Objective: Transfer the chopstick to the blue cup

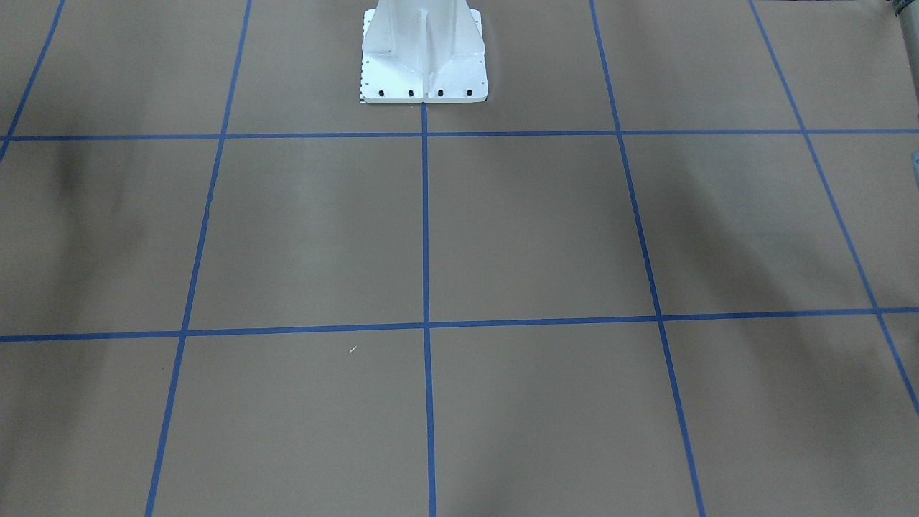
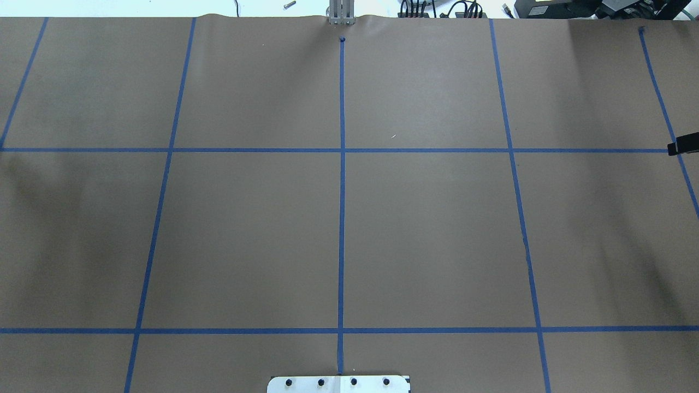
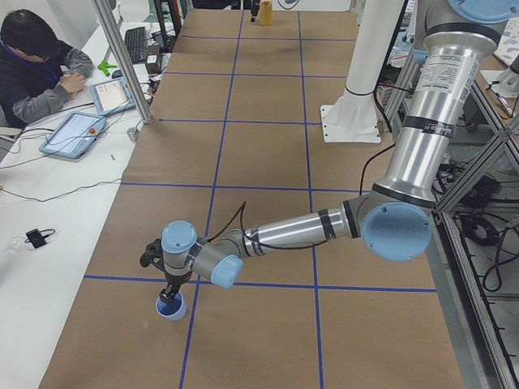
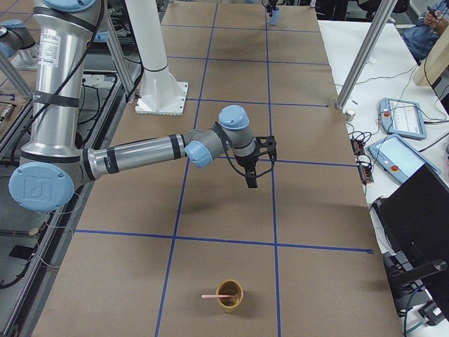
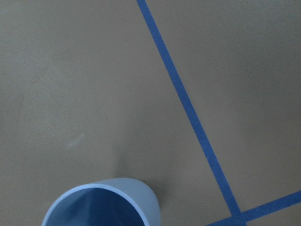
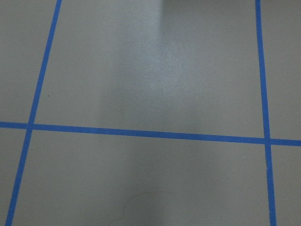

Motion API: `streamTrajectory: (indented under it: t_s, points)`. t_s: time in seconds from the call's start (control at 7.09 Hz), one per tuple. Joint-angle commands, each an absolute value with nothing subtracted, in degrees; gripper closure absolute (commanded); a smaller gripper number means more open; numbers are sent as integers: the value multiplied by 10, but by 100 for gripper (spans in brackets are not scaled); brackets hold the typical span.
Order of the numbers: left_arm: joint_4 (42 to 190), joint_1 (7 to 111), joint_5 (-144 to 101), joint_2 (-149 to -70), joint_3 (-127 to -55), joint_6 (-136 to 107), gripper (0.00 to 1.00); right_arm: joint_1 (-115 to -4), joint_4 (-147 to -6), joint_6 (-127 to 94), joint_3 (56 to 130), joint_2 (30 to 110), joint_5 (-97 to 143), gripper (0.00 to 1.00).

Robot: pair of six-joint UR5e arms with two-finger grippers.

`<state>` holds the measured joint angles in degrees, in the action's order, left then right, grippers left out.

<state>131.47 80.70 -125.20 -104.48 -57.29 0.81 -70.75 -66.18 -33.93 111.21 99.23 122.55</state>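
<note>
The blue cup [image 3: 170, 308] stands upright on the brown paper at the table's left end. It also shows at the bottom of the left wrist view [image 5: 101, 205], empty. My left gripper [image 3: 169, 293] hangs just above its rim; I cannot tell whether it is open or shut. The pale pink chopstick [image 4: 212, 296] leans in a brown cup [image 4: 230, 295] at the table's right end and sticks out to the side. My right gripper [image 4: 251, 179] hovers over the table, well short of that cup. I cannot tell whether it is open or shut.
The white robot base [image 1: 423, 57] stands at the middle of the near table edge. Blue tape lines [image 2: 342, 180] grid the paper. An operator [image 3: 36, 65] sits at a side desk with tablets [image 3: 73, 134]. A black part [image 2: 683, 144] pokes in at the overhead view's right edge.
</note>
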Motion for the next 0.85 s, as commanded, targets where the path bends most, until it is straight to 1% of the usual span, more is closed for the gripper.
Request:
streamTrajectory:
  t_s: [0.0,0.28,0.42,0.56,0.7]
  points:
    - [1315,806,-1251,-1042,-571,8,100,-708,-662,-339,1111,992,1223,0]
    - [1315,806,-1251,-1036,-580,9,100,-708,-662,-339,1111,991,1223,0]
    - [1313,810,-1252,-1033,-596,10,100,-708,-661,-339,1110,991,1223,0]
    - [1299,829,-1254,-1031,-629,9,100,-708,-661,-339,1110,991,1223,0]
    - [1251,848,-1256,-1029,-681,9,100,-708,-661,-339,1109,992,1223,0]
